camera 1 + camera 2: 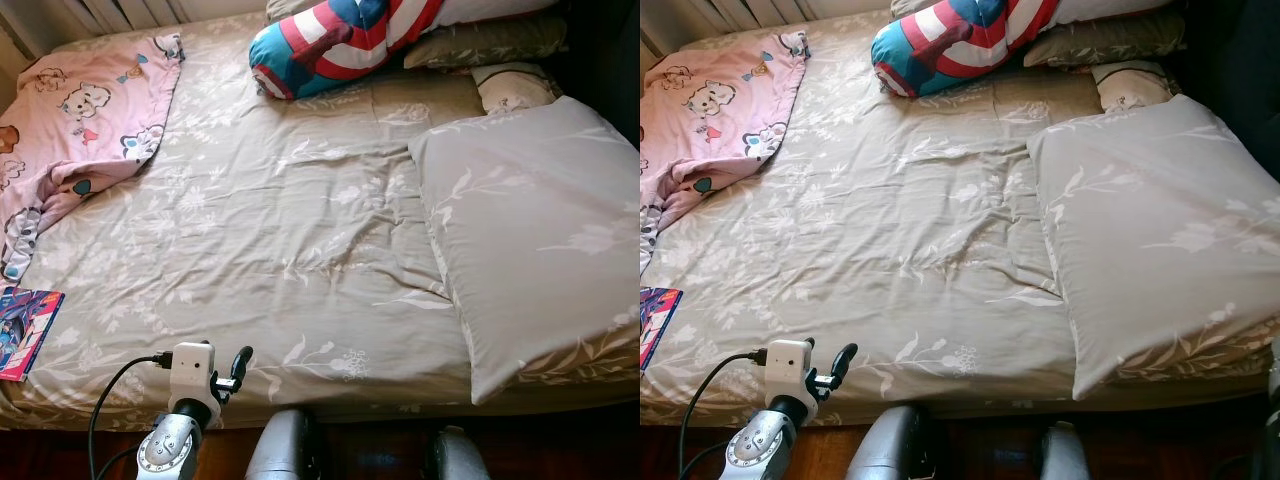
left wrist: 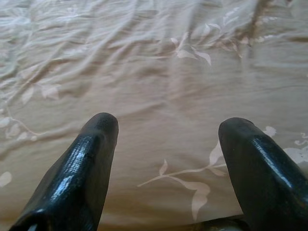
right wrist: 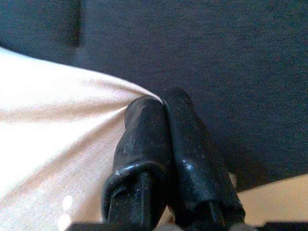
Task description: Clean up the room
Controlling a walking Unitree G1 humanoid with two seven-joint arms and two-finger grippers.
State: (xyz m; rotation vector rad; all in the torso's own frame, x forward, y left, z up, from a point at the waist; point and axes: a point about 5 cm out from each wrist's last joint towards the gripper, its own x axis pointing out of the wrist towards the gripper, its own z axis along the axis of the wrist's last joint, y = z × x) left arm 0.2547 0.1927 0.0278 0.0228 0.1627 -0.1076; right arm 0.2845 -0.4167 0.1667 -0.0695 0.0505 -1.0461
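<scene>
A wide bed with a beige floral cover [image 1: 270, 220] lies before me. A matching large pillow [image 1: 530, 230] lies on its right side. A pink cartoon blanket [image 1: 80, 110] is bunched at the far left, and a red, white and blue shield cushion [image 1: 330, 40] lies at the head. A colourful magazine [image 1: 22, 330] rests at the bed's near left edge. My left gripper [image 1: 232, 375] hovers open over the cover at the front edge, fingers wide apart [image 2: 168, 134]. My right gripper [image 3: 161, 103] is shut, with pale fabric drawn to a point at its tips, apparently the pillow's edge.
More pillows [image 1: 490, 42] and a small printed cushion [image 1: 510, 90] sit at the head on the right. Dark furniture [image 1: 610, 50] borders the bed's right side. My legs [image 1: 285, 450] stand against the bed's front edge on a wooden floor.
</scene>
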